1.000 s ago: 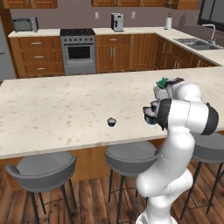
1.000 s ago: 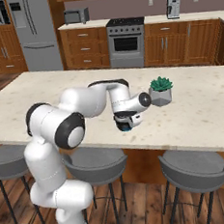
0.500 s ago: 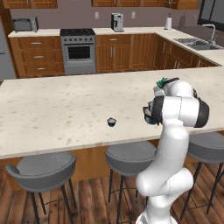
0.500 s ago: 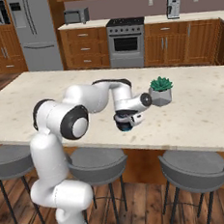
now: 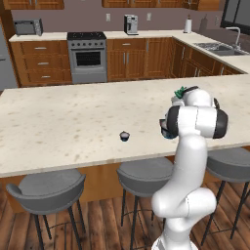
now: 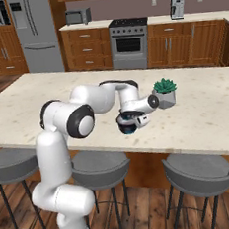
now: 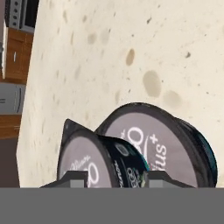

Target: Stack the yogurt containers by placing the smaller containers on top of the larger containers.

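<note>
Standing by the stools, I see the gripper (image 7: 111,177) low over the island counter (image 5: 63,117), its fingers clenched on the mid-sized cup (image 7: 87,159), which it holds tilted against the pale lid of the widest cup (image 7: 164,151). That large cup sits on the stone at the near edge, just in front of the potted plant (image 6: 164,92), with the hand directly above it in the right base view. My guess is the first stacking step is nearly there: the middle cup is over the big one but leaning, not yet sitting flat, and not let go. Farther along the counter, well apart to the arm's left, the tiniest cup (image 5: 125,136) stands alone and untouched, so that second step looks wholly undone. All three are dark tubs tapering to the base, with pale printed tops; the widest shows a bluish lower edge. Beyond, the stove (image 5: 88,56) lines the back wall.
</note>
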